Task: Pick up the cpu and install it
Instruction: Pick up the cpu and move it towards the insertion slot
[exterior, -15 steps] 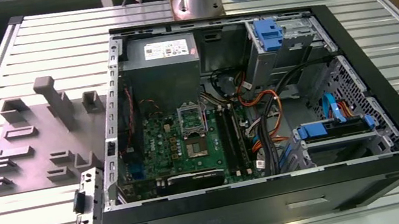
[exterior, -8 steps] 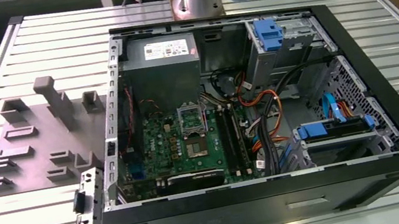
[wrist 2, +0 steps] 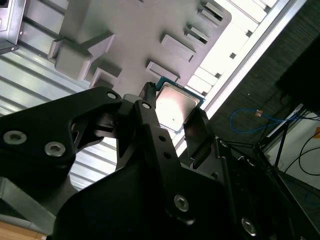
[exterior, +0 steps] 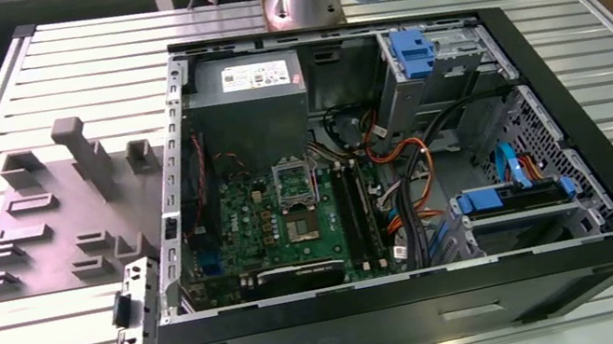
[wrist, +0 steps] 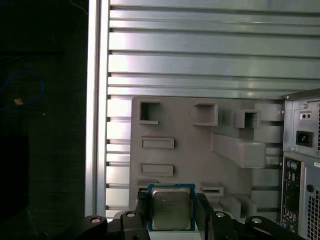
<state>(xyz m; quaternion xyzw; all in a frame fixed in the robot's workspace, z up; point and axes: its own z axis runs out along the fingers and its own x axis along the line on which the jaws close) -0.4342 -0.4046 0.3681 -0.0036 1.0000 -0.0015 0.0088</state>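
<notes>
gripping by two opposite edges, the black two-finger gripper (wrist: 171,212) has its fingers (wrist: 141,206) set no wider than the small flat square cpu (wrist: 171,206) with silver-grey metal lid and thin green rim, which sits clamped between them in both wrist views. the cpu hangs well clear of the pale grey moulded plastic fixture tray (wrist: 200,145). the tray lies on the ribbed aluminium table (wrist: 200,50), beside the open black metal computer case (exterior: 601,262). the silver rectangular socket frame (exterior: 293,179) on the green motherboard (exterior: 280,233) is well apart from the chip.

risk, as judged: the hold is on thin edges only, so a jolt could tilt or drop the chip. a skewed chip pressed into the socket could damage the contacts.

markings: faint print on the cpu lid, not legible. a white label on the grey metal box (exterior: 246,78) inside the case, too small to read.
</notes>
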